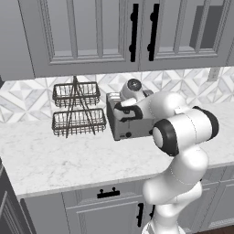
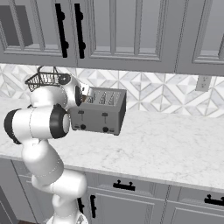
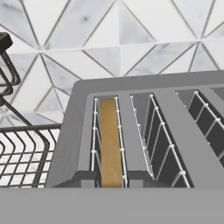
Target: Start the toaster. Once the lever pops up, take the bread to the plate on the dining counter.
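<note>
**Bread sits in the toaster's end slot, hand above it**

The boxy silver-grey metal four-slot toaster (image 2: 99,112) stands on the white marble-look worktop (image 2: 166,148), close to the backsplash of grey-and-white triangle-patterned tiles (image 3: 131,39). Its front, with two dark slide levers and small dark knobs, faces out toward the room.

The small tan-brown slice of bread (image 3: 110,144) stands on edge inside the slot at the toaster's left end in the hand view, held between thin white wire guides. The neighbouring slots hold nothing but their wire guides.

The black two-tier wire basket rack (image 1: 77,109) stands on the worktop just beside the toaster, on the side nearer the bread.

The white arm bends over the worktop and its hand hangs above the toaster's rack-side end, looking down into the slots. I cannot tell whether the jaws are apart or together, since the fingertips are hidden.

Grey panelled wall cabinets (image 1: 91,32) with black handles hang above.
</note>
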Available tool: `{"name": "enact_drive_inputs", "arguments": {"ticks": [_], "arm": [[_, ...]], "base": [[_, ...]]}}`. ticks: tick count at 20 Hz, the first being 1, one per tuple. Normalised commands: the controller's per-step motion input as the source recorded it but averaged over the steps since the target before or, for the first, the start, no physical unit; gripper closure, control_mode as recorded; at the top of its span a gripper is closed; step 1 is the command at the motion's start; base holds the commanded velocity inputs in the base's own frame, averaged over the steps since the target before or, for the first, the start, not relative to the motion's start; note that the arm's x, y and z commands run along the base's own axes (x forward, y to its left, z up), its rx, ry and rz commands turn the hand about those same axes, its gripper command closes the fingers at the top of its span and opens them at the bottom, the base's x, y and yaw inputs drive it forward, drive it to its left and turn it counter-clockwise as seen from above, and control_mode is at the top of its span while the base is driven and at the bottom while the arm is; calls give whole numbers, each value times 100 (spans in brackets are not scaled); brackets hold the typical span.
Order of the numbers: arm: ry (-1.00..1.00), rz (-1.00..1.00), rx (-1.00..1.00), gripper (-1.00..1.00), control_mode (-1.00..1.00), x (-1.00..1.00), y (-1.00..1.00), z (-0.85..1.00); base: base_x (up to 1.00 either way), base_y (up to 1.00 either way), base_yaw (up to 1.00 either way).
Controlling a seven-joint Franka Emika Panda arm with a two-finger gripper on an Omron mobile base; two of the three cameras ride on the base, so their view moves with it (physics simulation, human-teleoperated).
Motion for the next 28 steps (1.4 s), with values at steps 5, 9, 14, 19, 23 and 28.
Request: {"name": "enact_drive_inputs", "arguments": {"ticks": [5, 9, 14, 19, 23, 28], "arm": [[-9, 0, 0, 100, -100, 0, 0, 1], [-18, 0, 0, 100, -100, -8, 0, 10], [-12, 0, -1, 100, -100, -21, 6, 24], [-4, 0, -2, 100, -100, -14, 15, 50], [-1, 0, 0, 100, -100, -10, 1, 46], [0, 0, 0, 100, -100, -25, 0, 26]], "base": [[0, 0, 0], [0, 0, 0], [0, 0, 0], [0, 0, 0], [0, 0, 0], [0, 0, 0]]}}
